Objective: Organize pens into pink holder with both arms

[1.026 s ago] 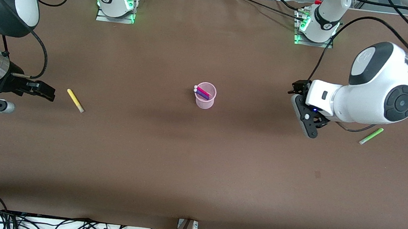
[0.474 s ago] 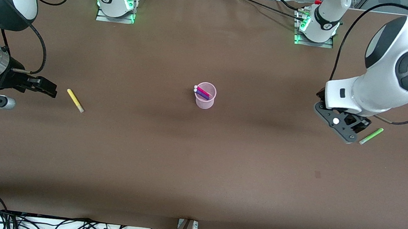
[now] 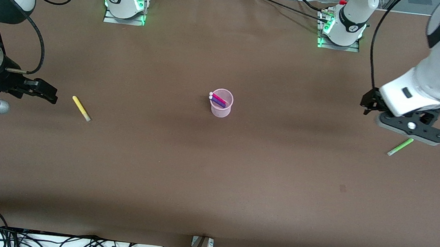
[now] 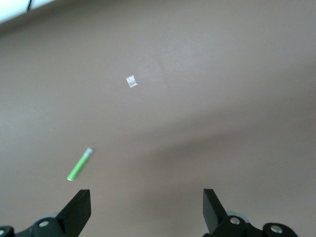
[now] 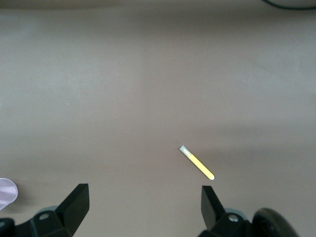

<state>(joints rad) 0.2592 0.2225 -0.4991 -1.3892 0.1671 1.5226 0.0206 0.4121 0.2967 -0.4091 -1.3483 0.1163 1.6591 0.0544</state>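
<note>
The pink holder point(image 3: 221, 106) stands mid-table with the magenta-pink pen point(image 3: 220, 97) and the dark purple pen point(image 3: 218, 102) leaning inside it. The yellow pen point(image 3: 81, 108) lies flat toward the right arm's end; it also shows in the right wrist view point(image 5: 197, 163). The light green pen point(image 3: 400, 147) lies flat toward the left arm's end and shows in the left wrist view point(image 4: 79, 164). My right gripper point(image 3: 45, 95) is open and empty point(image 5: 143, 207), over bare table beside the yellow pen. My left gripper point(image 3: 368, 103) is open and empty point(image 4: 146, 210), over bare table beside the green pen.
The brown table point(image 3: 214, 180) carries a small pale scrap point(image 4: 131, 81), seen as a faint mark point(image 3: 342, 188) nearer the front camera than the green pen. The holder's edge point(image 5: 6, 192) shows in the right wrist view. Arm bases with green lights stand along the table's back edge.
My left arm has swung toward its own end of the table, carrying its open gripper close to the green pen. My right gripper has shifted only slightly beside the yellow pen.
</note>
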